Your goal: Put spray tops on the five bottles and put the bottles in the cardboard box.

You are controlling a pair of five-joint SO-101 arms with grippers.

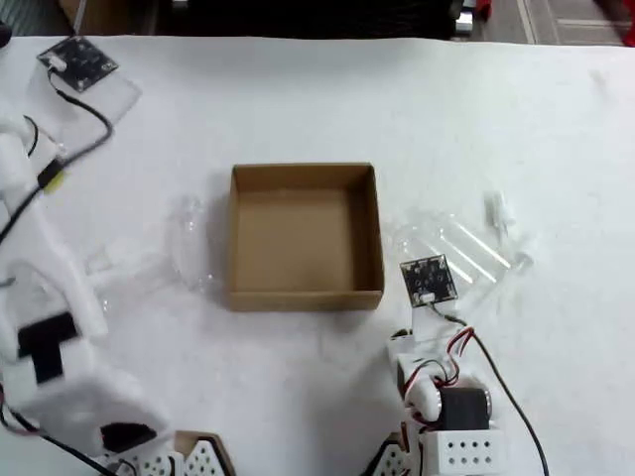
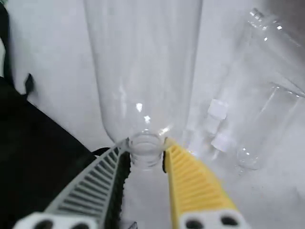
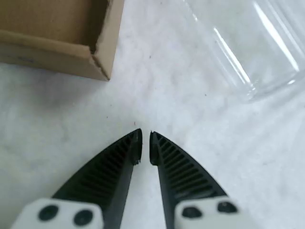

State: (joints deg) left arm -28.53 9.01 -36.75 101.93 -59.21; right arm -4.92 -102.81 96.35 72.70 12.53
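The clear bottle (image 2: 143,71) in hand is thin-walled plastic, so it is judged very light, slick and easy to dent across the body; its threaded neck looks the stiffest part and the sensible place to hold. The left gripper (image 2: 144,150) is clamped right there, grey finger on one side and yellow on the other; the mouth is open, with no top fitted. From above, this bottle is at the far left of the desk (image 1: 298,99), well away from the cardboard box (image 1: 303,295); more bottles (image 2: 271,86) and small white pieces (image 2: 217,107), probably spray tops, lie close to it. The box stands open-topped at the middle of the desk; none of the bottles is in it yet. A further group of bottles (image 1: 466,248) lies between the box and the right edge; a white top (image 1: 496,210) lies just beyond them. The right gripper (image 3: 143,145) hangs low over the desk by the box's near right corner; its black jaws are almost closed on nothing.
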